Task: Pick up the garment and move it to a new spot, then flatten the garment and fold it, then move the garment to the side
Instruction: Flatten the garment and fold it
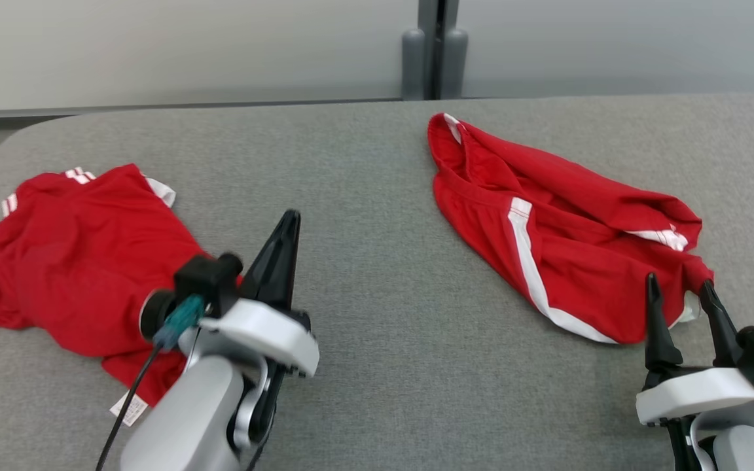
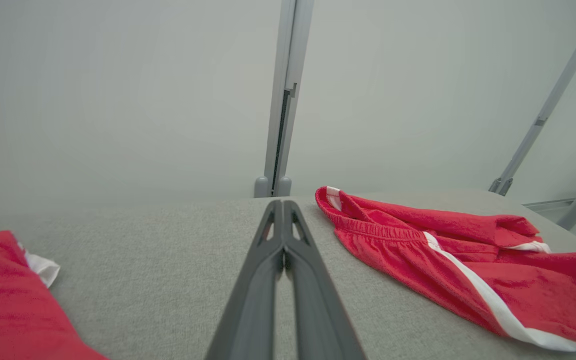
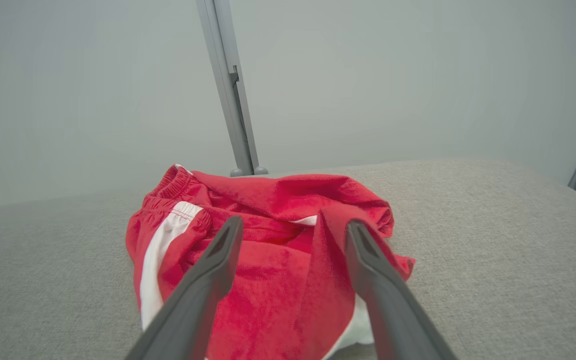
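Your right hand (image 1: pixel 678 282) stands wide open and empty at the hem of the shorts (image 1: pixel 567 248), ready to pinch; your left hand (image 1: pixel 290 219), closed on nothing, hovers clear.

Table cover (image 1: pixel 364 163): I read it as grey woven cloth, matt and slightly rough.
Shorts (image 1: pixel 567 261), right of frame: soft red knit, matt, with a gathered waistband and a smooth white stripe.
Left garment (image 1: pixel 76 261): same matt red cloth, creased.
Left gripper (image 1: pixel 290 221): dark matt plastic, I think.
Right gripper (image 1: pixel 677 282): wrist shell is pale, smooth plastic with a faint gloss.
Post (image 1: pixel 434 49), top centre: smooth, grey, metal-looking.
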Available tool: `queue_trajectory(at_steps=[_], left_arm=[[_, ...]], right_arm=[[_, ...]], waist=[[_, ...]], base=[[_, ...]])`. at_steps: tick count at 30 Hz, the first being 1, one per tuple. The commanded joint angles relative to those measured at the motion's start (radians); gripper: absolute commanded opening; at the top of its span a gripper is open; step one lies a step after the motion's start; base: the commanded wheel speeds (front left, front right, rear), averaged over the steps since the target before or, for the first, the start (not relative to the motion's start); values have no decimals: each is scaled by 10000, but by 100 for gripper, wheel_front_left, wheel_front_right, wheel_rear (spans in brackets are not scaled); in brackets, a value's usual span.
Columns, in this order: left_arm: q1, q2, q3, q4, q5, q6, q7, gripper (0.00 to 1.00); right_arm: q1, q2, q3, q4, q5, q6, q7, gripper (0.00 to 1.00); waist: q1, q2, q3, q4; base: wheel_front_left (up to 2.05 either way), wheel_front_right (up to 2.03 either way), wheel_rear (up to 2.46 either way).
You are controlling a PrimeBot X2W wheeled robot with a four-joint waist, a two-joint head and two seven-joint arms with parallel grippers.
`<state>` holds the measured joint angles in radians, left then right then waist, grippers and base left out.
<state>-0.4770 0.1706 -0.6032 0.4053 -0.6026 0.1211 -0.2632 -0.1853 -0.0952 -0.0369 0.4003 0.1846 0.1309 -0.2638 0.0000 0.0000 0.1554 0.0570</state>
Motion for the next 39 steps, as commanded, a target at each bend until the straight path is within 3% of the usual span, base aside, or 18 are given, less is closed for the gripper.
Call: queue_trajectory(at_steps=[1,2,3,4,12,19,26,39], left_arm=[[627,-123,521,-543,264,-202,-19,13],[1118,-213,909,-846,423,-321,-16,38],[1552,-322,1230,-1068,552,-433,-16,79],[1919,-434,1576,-1222,699,-537,-17,100],[2869,-1030,2641,-1452,1719,-1334,-18,100],[2761,-1175,2931,-1371,2183,-1735,-18,100],[2581,-1180,2413,-1455,1738,-1684,-19,100],[2333,-1184,1820,-1638,972,-1371,-19,100]], right_arm=[[215,-92,-23,-125,67,-1,-12,100],[274,-96,-25,-193,84,-1,-12,100],[344,-99,-61,-245,92,-1,-12,100],[420,-100,-80,-298,97,-1,-10,100],[581,-6,-531,-729,-214,0,-12,100],[51,-63,348,-710,207,0,629,100],[-1396,-437,1330,666,1386,0,1957,100],[-3224,-1067,1169,3004,2588,0,2920,100]], waist=[[0,0,-333,328],[0,0,-385,383],[0,0,-429,437],[0,0,-458,489],[0,0,-515,723],[0,0,-289,837],[0,0,232,1440],[0,0,901,2518]], base=[[0,0,0],[0,0,0],[0,0,0],[0,0,0],[0,0,0],[0,0,0],[0,0,0],[0,0,0]])
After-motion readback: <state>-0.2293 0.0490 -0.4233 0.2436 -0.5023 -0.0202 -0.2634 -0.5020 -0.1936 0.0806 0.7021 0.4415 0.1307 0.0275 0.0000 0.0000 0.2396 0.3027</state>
